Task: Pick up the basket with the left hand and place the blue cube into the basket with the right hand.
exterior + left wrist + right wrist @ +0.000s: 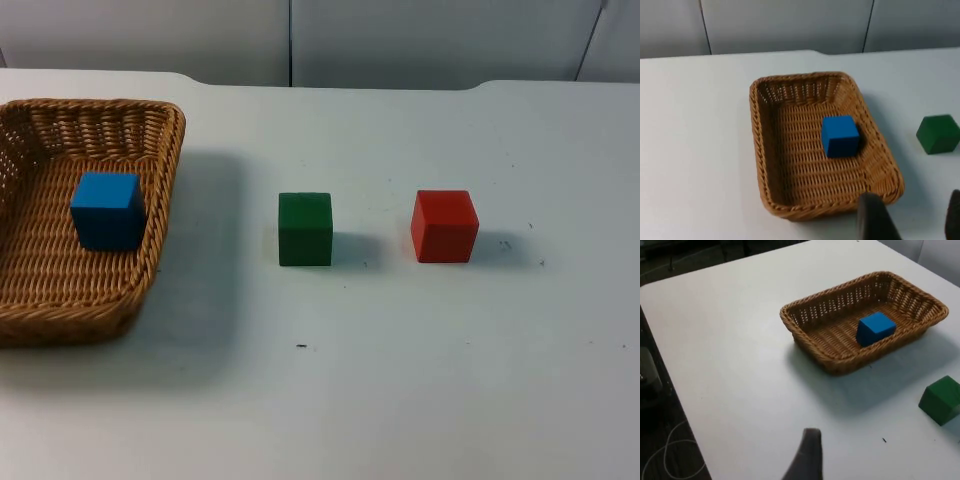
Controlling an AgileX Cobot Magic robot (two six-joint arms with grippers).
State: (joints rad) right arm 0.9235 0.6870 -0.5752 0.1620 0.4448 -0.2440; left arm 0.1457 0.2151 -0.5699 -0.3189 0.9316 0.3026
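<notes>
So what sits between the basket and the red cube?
The green cube, standing apart from both the basket and the red cube, seen in the top view.

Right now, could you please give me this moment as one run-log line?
blue cube: inside wicker basket | basket: on table, unheld | green cube, red cube: on table | left gripper: raised, away from basket

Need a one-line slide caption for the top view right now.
Blue cube sits inside the wicker basket at the table's left; green cube and red cube stand apart outside it.
</notes>
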